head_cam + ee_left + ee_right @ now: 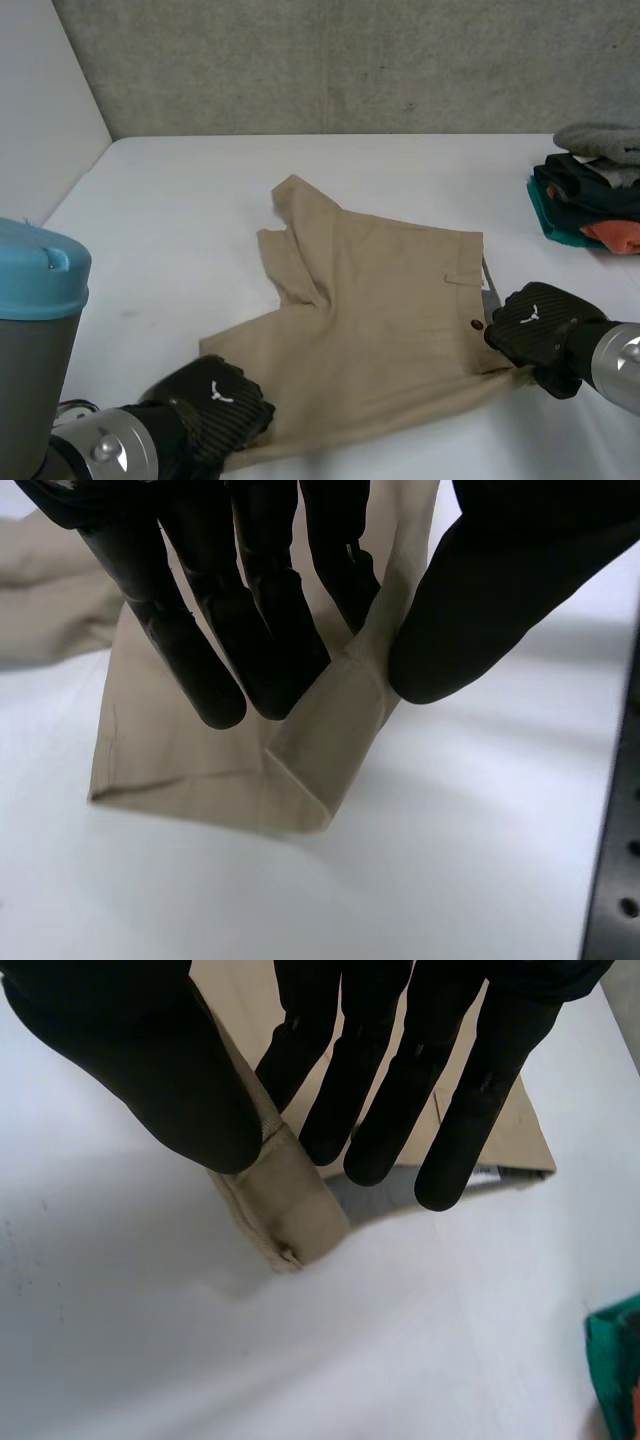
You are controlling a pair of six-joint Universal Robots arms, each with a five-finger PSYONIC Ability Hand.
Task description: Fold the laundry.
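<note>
Creased tan shorts (390,310), smooth white table (180,200)

1. Shorts (380,320): tan woven cloth, matt, smooth.
2. Table (180,200): white, smooth, faint sheen.
3. Wall (350,60): grey, rough, like concrete.
4. Left hand (215,405), right hand (540,325): black, matt.
5. Cap (40,270): light-blue smooth plastic.
6. Pile (590,195): soft matt cloth.

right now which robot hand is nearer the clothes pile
Right. The right robot hand pinches the shorts near the clothes pile; the left robot hand pinches their far leg hem.
</note>
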